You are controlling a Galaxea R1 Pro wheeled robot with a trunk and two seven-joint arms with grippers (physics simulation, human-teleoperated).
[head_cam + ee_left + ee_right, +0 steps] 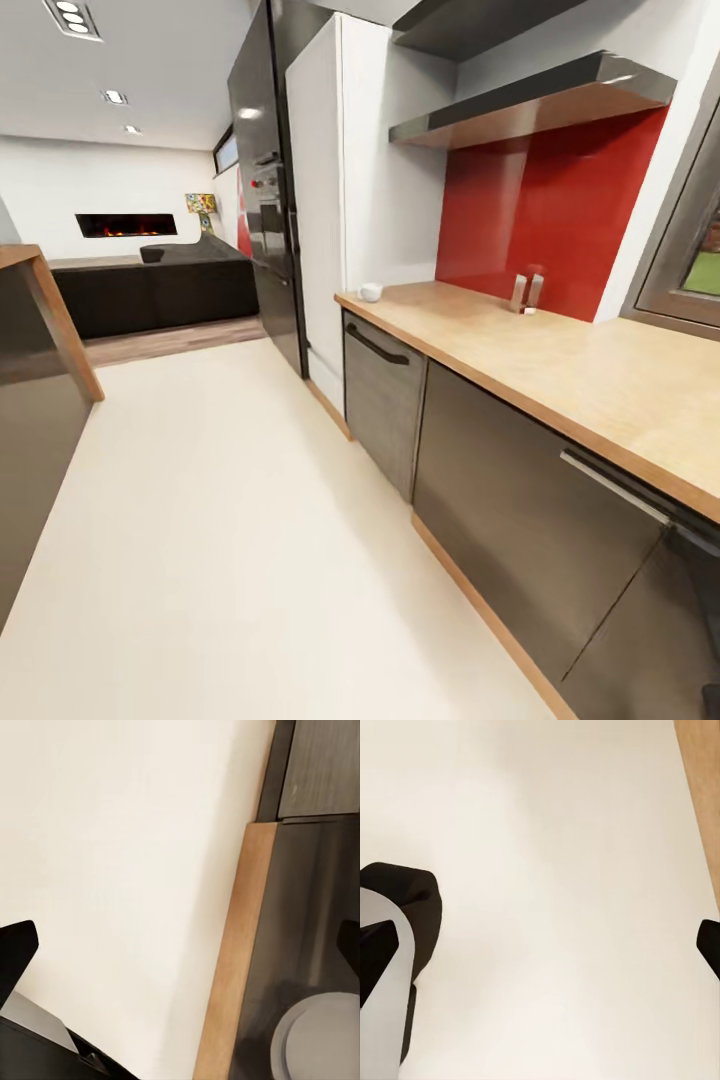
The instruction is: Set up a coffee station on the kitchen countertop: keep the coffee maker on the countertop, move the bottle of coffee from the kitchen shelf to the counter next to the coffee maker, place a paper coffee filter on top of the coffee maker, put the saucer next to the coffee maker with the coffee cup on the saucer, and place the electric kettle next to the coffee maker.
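Observation:
The kitchen countertop (560,360) runs along the right of the head view, light wood over glossy dark cabinets. A small white coffee cup (370,291) stands at its far end, near the tall white cabinet. Both arms hang low over the pale floor. In the left wrist view my left gripper (182,952) is open with nothing between its fingers, above the floor beside a wooden plinth strip (229,967). My right gripper (544,949) is open and empty too, over bare floor.
A black fridge (265,190) and a white tall cabinet (340,180) close the counter's far end. A small steel holder (527,291) stands before the red backsplash. The wooden island table (40,300) is at the left, with a wide strip of floor (220,520) between.

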